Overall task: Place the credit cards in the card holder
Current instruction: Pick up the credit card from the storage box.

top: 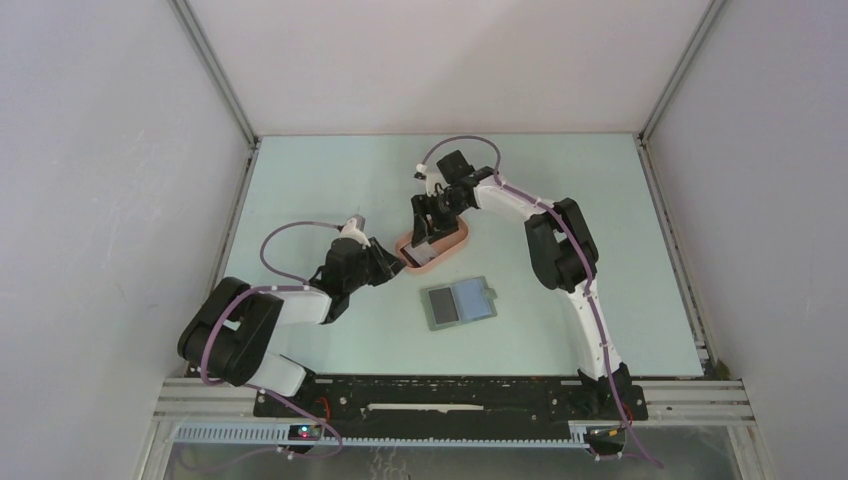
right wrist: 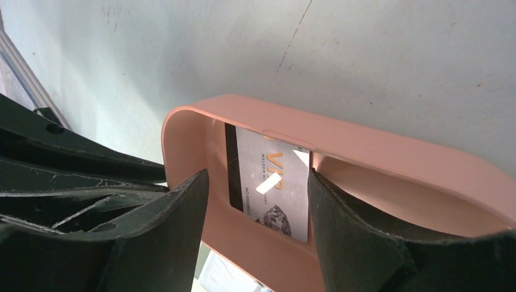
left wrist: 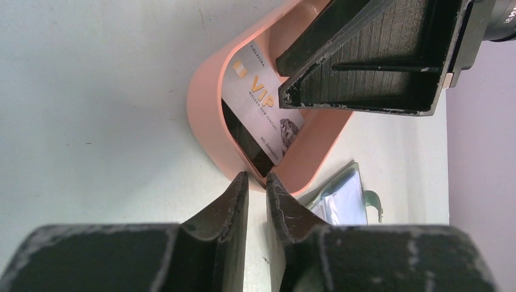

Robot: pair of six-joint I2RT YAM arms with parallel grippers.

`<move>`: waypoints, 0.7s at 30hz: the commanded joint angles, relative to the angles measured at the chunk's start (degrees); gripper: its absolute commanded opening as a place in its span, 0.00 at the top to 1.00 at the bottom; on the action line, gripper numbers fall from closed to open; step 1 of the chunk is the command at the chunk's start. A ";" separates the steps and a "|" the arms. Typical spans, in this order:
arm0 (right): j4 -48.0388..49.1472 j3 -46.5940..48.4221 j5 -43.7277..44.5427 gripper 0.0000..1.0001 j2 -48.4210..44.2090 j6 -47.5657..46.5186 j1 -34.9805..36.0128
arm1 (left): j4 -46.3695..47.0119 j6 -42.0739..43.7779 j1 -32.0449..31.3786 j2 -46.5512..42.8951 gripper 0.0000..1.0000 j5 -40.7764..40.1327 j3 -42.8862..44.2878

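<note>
The right end effector (right wrist: 258, 182) is seen lowered into the pink tray (top: 462, 240), its jaws held apart with one finger (right wrist: 176, 231) on each side of the credit cards (right wrist: 274, 194). Nothing is clamped, and contact between pads and card edges cannot be told. Two cards are made out, stacked inside the tray at its end nearer the bench's left edge. A silver-grey one with gold "VIP" lettering lies on top, and a dark one is showing under it along one edge. The stack is seen tilted, its upper edge against the tray's long wall. The left end effector (left wrist: 255, 179) is held low at the outside of that same rounded tray end. Its fingers (left wrist: 234, 201) are brought almost together with only a narrow slit left, and the tray's rim is seen between their tips. Whether the tips touch the tray rim cannot be told. The tray is placed about mid-bench (top: 600, 200), a little toward the left edge, lying at a slant. The card holder (top: 458, 303) is laid open and flat just beside the tray on the side toward the near edge, roughly centred between the left and right edges. One half is seen grey and the other bluish, with the small tab on the edge facing the right side. No card is seen in it.
</note>
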 commanded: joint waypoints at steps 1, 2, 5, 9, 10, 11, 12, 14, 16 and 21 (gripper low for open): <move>-0.84 2.38 2.28 0.31 -1.93 -2.31 0.04 | -1.43 1.09 -0.03 0.35 0.80 -2.15 2.12; -1.00 2.58 2.70 0.31 -1.72 -2.55 0.05 | -1.47 1.13 -0.03 0.41 0.81 -2.14 2.14; -1.62 3.45 4.61 0.31 -1.40 -3.77 0.22 | -1.47 1.09 -0.03 0.29 0.82 -2.14 1.98; -2.19 4.14 6.18 0.31 -1.88 -5.52 0.06 | -1.48 1.09 -0.03 -0.35 0.81 -2.06 1.95; -2.22 4.19 6.31 0.31 -1.99 -5.79 -0.03 | -1.47 1.11 -0.01 -0.46 0.80 -1.92 2.07; -2.24 4.25 6.32 0.31 -1.90 -6.02 -0.10 | -1.48 1.09 -0.03 -0.51 0.79 -1.75 2.28; -2.30 4.23 6.33 0.31 -1.81 -6.14 -0.19 | -1.62 1.09 -0.03 -0.59 0.78 -1.60 2.50; -2.24 4.36 6.73 0.31 -1.36 -6.39 -0.28 | -1.97 1.24 0.01 -0.69 0.75 -1.45 2.88; -2.74 5.05 6.36 0.31 -0.17 -6.35 -0.39 | -2.19 1.34 -0.03 -0.58 0.71 -1.45 3.18; -5.31 6.59 1.79 0.32 3.99 -5.20 -0.07 | -2.36 1.48 0.04 0.03 0.70 -1.18 3.47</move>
